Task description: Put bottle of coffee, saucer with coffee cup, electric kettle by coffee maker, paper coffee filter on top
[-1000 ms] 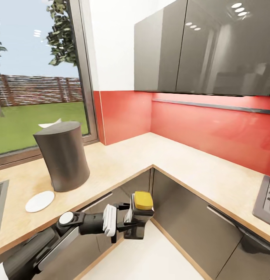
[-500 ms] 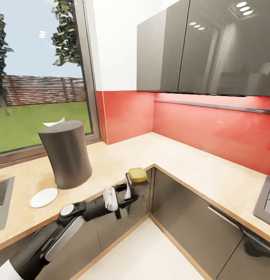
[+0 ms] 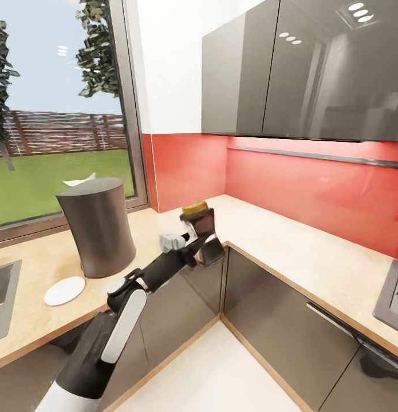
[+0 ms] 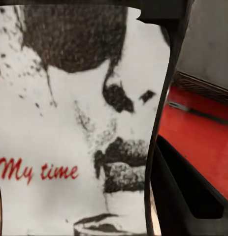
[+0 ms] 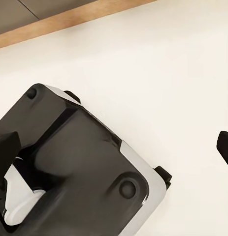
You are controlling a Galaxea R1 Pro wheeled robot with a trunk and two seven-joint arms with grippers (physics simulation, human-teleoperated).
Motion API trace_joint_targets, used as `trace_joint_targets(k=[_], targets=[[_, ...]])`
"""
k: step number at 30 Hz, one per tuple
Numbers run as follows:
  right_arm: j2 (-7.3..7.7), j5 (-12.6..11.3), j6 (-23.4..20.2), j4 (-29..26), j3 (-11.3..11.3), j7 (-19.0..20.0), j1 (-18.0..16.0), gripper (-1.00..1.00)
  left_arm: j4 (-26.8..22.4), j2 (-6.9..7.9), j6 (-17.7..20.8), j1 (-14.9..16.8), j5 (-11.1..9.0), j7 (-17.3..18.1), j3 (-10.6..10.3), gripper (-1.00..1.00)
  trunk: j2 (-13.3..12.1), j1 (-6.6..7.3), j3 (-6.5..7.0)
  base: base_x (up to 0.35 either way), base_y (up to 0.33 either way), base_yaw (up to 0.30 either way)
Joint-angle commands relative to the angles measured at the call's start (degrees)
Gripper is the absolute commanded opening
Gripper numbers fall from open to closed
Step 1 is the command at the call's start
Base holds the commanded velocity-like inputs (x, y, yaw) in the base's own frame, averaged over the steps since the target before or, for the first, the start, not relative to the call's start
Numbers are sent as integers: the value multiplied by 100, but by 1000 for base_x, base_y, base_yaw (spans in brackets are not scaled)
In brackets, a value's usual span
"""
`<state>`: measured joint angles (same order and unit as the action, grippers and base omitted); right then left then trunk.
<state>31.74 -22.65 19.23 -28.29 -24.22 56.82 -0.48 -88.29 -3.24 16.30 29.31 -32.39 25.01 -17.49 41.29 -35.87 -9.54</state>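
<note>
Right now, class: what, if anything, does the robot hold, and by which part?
The left tool holds the bottle of coffee by its dark body, below the yellow-tan lid, above the countertop.

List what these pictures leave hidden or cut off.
- Left gripper: in the head view the bottle of coffee covers its fingertips.
- Bottle's label: cropped by the left wrist view's edges.
- Paper coffee filter: the coffee maker hides most.
- Sink: cut by the left edge.

saucer (image 3: 64, 290) before coffee maker (image 3: 99, 227) on countertop (image 3: 290, 243) (sink left)
</note>
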Motion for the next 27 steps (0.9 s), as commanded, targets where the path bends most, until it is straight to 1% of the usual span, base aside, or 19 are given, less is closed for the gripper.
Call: trace_joint_targets(k=[1,2,3,5,6,7,8,9,10,11,13,14,16,17,20,21,23,26,27], targets=[[7,-38,28,-1,-39,-4,-5,100,-8,-73,61,8,-34,-144,9,-100,8,-2,-9,0,0,0],[6,-38,28,-1,-39,-4,-5,100,-13,-131,67,13,0,-295,13,-100,8,-2,-9,0,0,0],[3,-38,28,-1,-39,-4,-5,100,-21,-232,81,26,187,-629,18,-100,8,-2,-9,0,0,0],[3,-38,28,-1,-39,-4,-5,100,-28,-319,95,43,428,-911,21,-100,8,-2,-9,0,0,0],[5,-38,28,-1,-39,-4,-5,100,-32,-436,153,74,774,-1156,23,-100,8,-2,-9,0,0,0],[4,-38,28,-1,-39,-4,-5,100,-33,-503,214,94,974,-1256,24,-100,8,-2,-9,0,0,0],[5,-38,28,-1,-39,-4,-5,100,-39,-628,378,125,1390,-1414,25,-100,8,-2,-9,0,0,0],[5,-38,28,-1,-39,-4,-5,100,-41,-676,463,138,1592,-1471,25,-100,8,-2,-9,0,0,0],[4,-38,28,-1,-39,-4,-5,100,-43,-676,602,162,1953,-1559,25,-100,8,-2,-9,0,0,0],[5,-38,28,-1,-39,-4,-5,100,-44,-676,653,178,2105,-1591,26,-100,8,-2,-9,0,0,0],[6,-38,28,-1,-39,-6,-5,100,-46,-676,726,221,2349,-1637,26,-100,8,-2,-9,0,0,0],[6,-38,28,-1,-39,-19,-5,100,-47,-676,778,280,2523,-1668,26,-100,8,-2,-9,0,0,0],[7,-38,28,-1,-39,-56,-5,100,-45,-676,820,344,2642,-1687,29,-100,8,-2,-9,0,0,0],[7,-38,28,-1,-44,-115,-5,100,-43,-676,874,396,2747,-1701,35,-100,8,-2,-9,0,0,0],[3,-38,24,-1,-50,-205,-5,100,-41,-676,986,445,2978,-1787,43,-100,8,-2,-9,0,0,0],[1,-34,22,-1,-53,-247,-5,100,-41,-676,1065,463,3198,-1982,54,-100,8,-2,-9,0,0,0],[0,-32,21,-1,-54,-274,-5,100,-40,-676,1123,472,3416,-2268,63,-100,8,-2,-9,0,0,0],[-1,-30,20,-1,-56,-302,-5,100,-44,-676,1184,483,3655,-2711,76,-100,8,-2,-9,0,0,0],[-3,-30,20,-1,-56,-305,-5,100,-45,-676,1192,484,3690,-2774,82,-100,8,-2,-9,0,0,0]])
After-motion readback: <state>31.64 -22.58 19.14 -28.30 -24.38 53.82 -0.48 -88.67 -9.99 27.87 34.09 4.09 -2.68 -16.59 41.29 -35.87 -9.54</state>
